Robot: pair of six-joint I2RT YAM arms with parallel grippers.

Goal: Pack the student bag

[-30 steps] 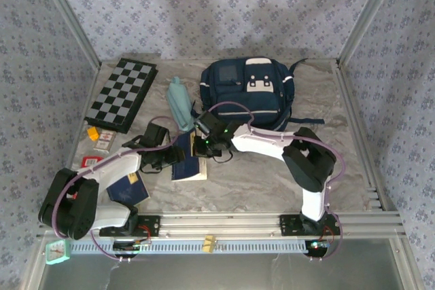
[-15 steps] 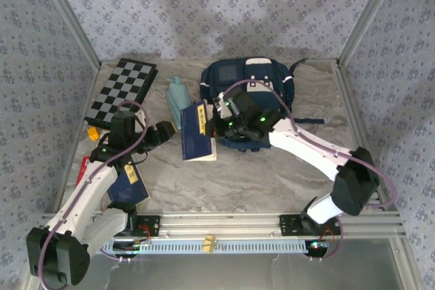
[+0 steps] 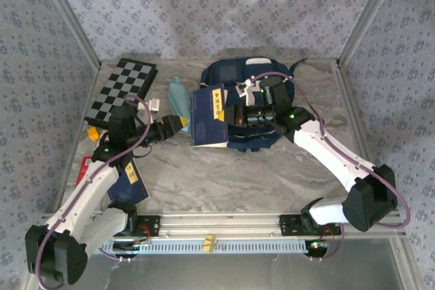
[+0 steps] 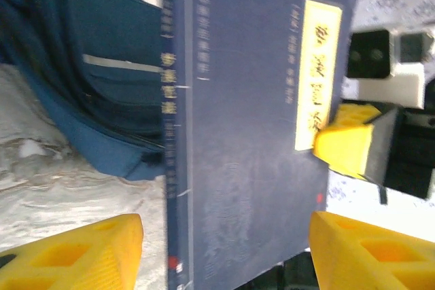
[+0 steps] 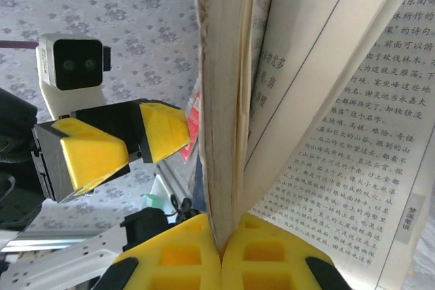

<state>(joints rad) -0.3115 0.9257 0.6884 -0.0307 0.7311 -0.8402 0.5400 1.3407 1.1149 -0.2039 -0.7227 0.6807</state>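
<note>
At the far middle of the worktop lies the student bag. Just in front of it the right hand holds a navy book raised in the air, its fingers pressed together on the book's right edge. Above this grip the pages fan apart. The left hand is spread just beside the opposite edge of the book, and it seems not to touch it. I judge the book must next go into the bag. To do this well, the left hand should close over the whole thickness, so no loose page bends. I cannot tell if the bag's mouth is open.
</note>
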